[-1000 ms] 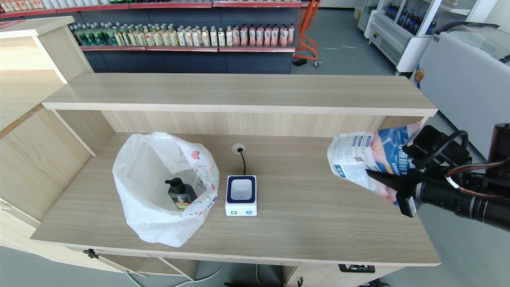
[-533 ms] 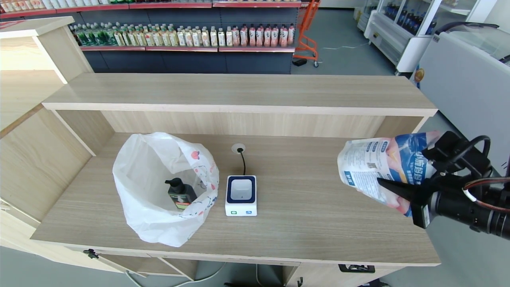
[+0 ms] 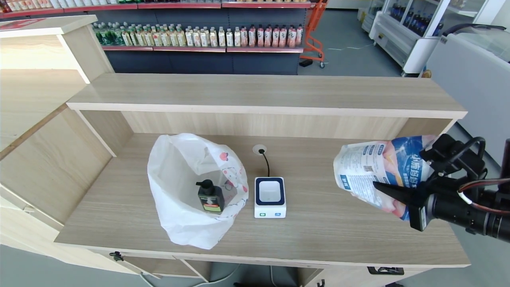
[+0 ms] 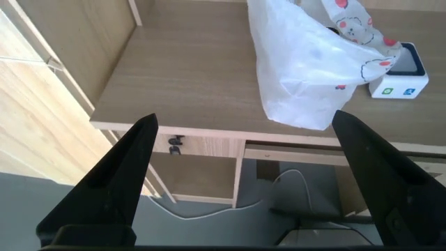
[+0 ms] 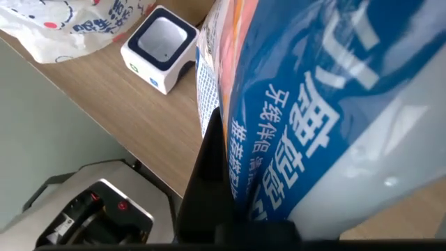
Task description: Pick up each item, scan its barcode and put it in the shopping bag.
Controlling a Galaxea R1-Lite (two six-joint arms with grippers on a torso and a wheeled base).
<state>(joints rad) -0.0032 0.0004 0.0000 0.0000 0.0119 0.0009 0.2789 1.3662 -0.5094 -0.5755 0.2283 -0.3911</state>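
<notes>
Pinching pouch: right hand | left hand spread | scanner beside bag, bottle inside

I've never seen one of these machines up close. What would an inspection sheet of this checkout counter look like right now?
Surface: wooden counter, bare wood, with a raised ledge behind.
Job's things: white shopping bag stands open with a dark pump bottle inside; scanner beside the bag; blue-and-white pouch held in the air over the counter's right end.
Clutter: nothing seen.
Claws: right claw shut on the pouch; left claw open and empty, raised out past the counter's front edge.
Cables: black scanner cable runs into a hole in the counter.
Surroundings: shelves of bottled drinks, freezers to the right.
</notes>
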